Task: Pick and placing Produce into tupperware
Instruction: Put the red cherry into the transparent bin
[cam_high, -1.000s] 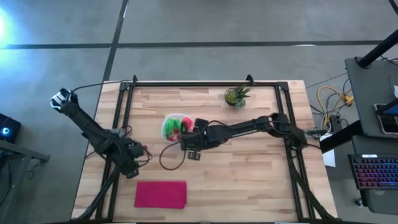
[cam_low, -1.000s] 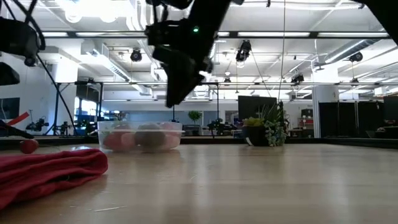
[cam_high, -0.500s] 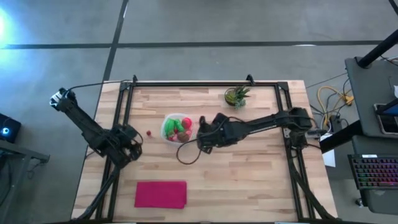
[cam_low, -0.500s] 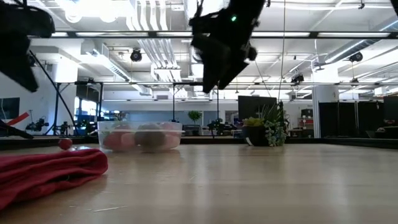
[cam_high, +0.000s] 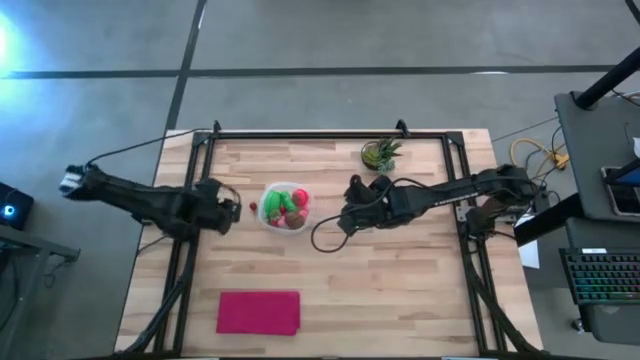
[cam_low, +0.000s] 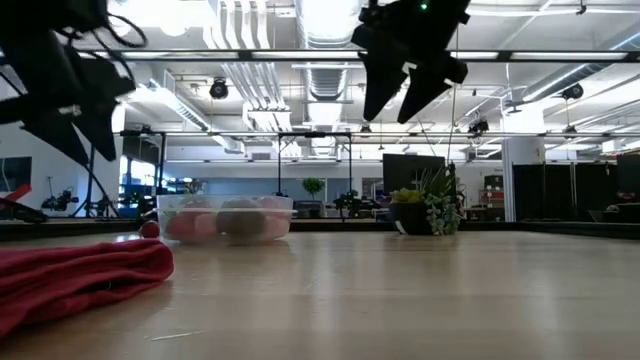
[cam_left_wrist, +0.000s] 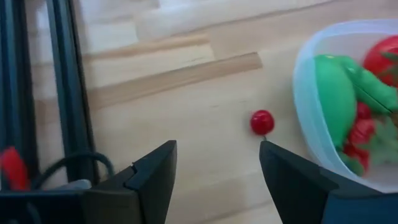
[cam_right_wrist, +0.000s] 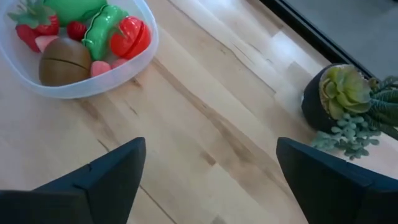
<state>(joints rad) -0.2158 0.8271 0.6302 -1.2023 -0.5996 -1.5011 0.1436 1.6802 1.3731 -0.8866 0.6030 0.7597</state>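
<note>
Nearest the bench's (cam_high: 400, 280) front edge lies a flat magenta rectangular cloth (cam_high: 258, 311). Farther back, the clear rounded plastic tupperware (cam_high: 303, 194) sits mid-bench, holding green oblong pieces (cam_right_wrist: 99, 26), a red sliced fruit (cam_right_wrist: 130, 36), a brown kiwi-like lump (cam_right_wrist: 64, 63) and small red berries. Just beside its left rim a tiny red berry (cam_left_wrist: 262, 122) rests on the wood. The left gripper (cam_left_wrist: 214, 171) hovers near that berry, jaws apart and empty. The right gripper (cam_high: 350, 215), jaws wide apart, hangs right of the container. Beyond it stands a spiky green potted plant (cam_high: 380, 154).
</note>
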